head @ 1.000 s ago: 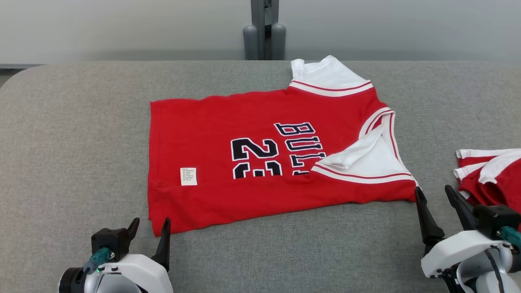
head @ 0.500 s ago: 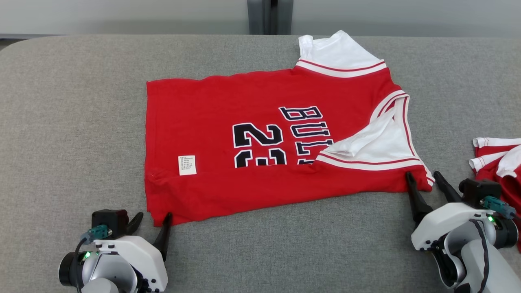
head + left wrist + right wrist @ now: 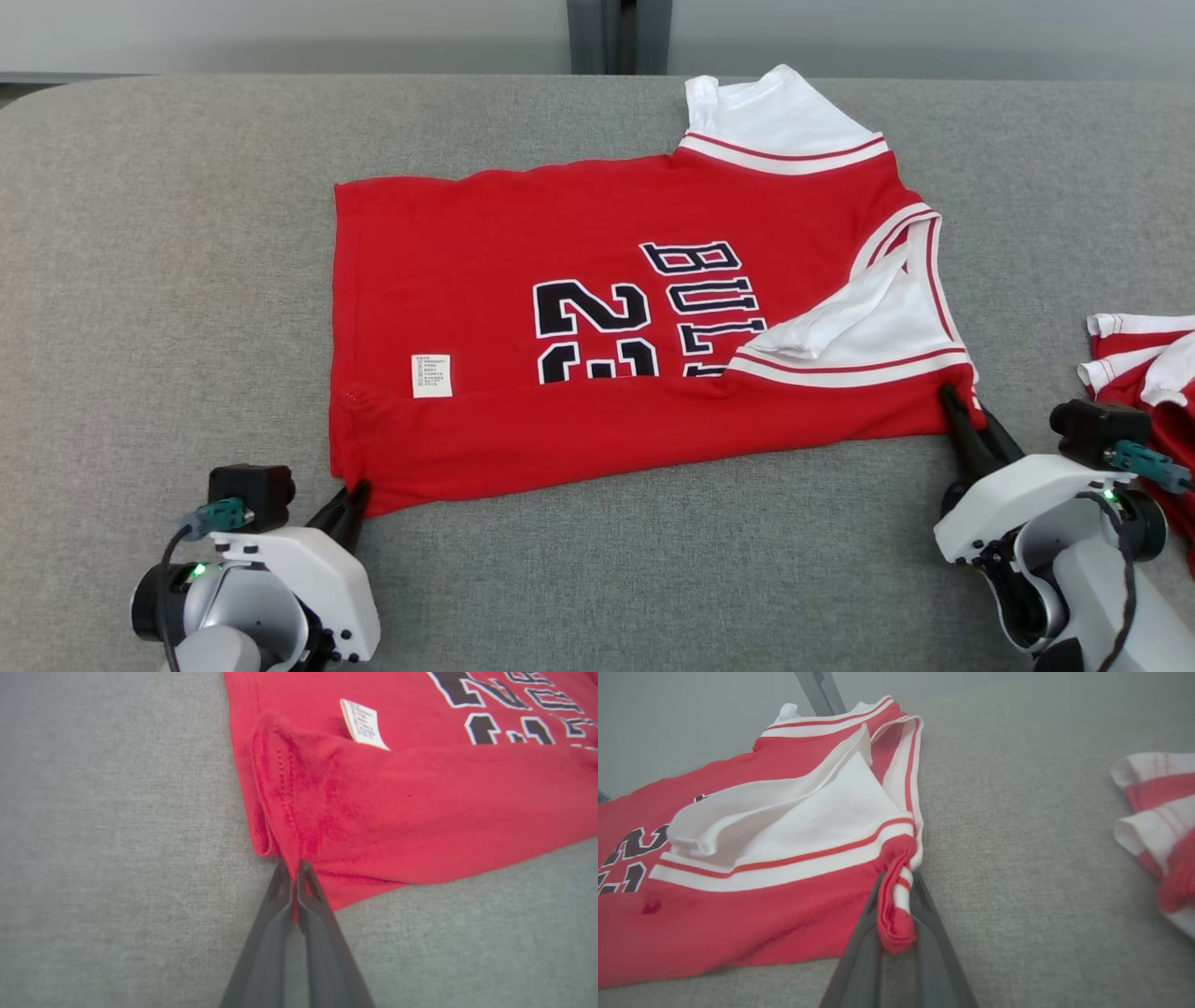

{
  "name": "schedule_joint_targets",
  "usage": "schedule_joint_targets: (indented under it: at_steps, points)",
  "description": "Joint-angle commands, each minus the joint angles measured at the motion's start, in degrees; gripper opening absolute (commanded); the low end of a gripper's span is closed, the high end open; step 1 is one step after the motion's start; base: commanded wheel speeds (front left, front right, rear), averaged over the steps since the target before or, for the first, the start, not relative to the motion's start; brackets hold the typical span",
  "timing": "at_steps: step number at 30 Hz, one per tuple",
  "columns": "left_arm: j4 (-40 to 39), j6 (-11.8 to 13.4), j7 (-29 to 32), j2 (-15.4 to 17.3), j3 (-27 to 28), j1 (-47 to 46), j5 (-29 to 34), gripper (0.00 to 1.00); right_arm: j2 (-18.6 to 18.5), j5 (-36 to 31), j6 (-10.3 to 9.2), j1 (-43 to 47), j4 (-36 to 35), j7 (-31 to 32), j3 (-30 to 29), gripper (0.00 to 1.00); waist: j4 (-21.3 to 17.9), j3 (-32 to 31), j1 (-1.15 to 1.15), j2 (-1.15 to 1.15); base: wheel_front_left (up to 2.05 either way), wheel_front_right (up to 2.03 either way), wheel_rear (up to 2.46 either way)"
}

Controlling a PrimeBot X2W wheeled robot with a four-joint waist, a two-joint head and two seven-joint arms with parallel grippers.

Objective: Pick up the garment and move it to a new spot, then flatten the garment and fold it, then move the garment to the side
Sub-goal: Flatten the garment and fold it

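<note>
The garment (image 3: pixel 579 261) is a red jersey with white sleeves and dark lettering, lying flat on the grey table with its near long edge folded up over itself. My left gripper (image 3: pixel 353 493) is shut on the garment's near left corner (image 3: pixel 299 858). At the near right corner, my right gripper (image 3: pixel 966 420) is shut on a bunched bit of red and white hem (image 3: pixel 896 905). A white care label (image 3: pixel 431 376) shows on the red cloth just above the fold.
A second red and white garment (image 3: pixel 1144 364) lies crumpled at the table's right edge, close beside my right wrist. A dark post (image 3: pixel 618 35) stands behind the table's far edge. Bare grey table (image 3: pixel 168 280) spreads to the left and along the front.
Both grippers have moved in onto the garment's near corners and shut on them. The near hem still lies on the table. The head camera tilted down early on.
</note>
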Motion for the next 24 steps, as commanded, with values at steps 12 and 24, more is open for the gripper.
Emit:
schedule_joint_targets:
  at_steps: [12,24]
  points:
    - [-13.91,2.66,6.81,8.00,2.49,9.96,-2.09,0.00,-2.49,5.77,-0.11,17.67,-20.29,4.25,-1.95,0.00,0.14,-3.07,0.00,0.00,0.00,0.00,0.00]
    - [-20.86,5.92,10.30,9.86,3.66,16.42,-3.59,0.16,3.64,1.81,-0.09,32.03,-34.08,12.52,-6.74,1.00,-1.36,-3.97,0.00,0.00,0.00,0.00,0.00]
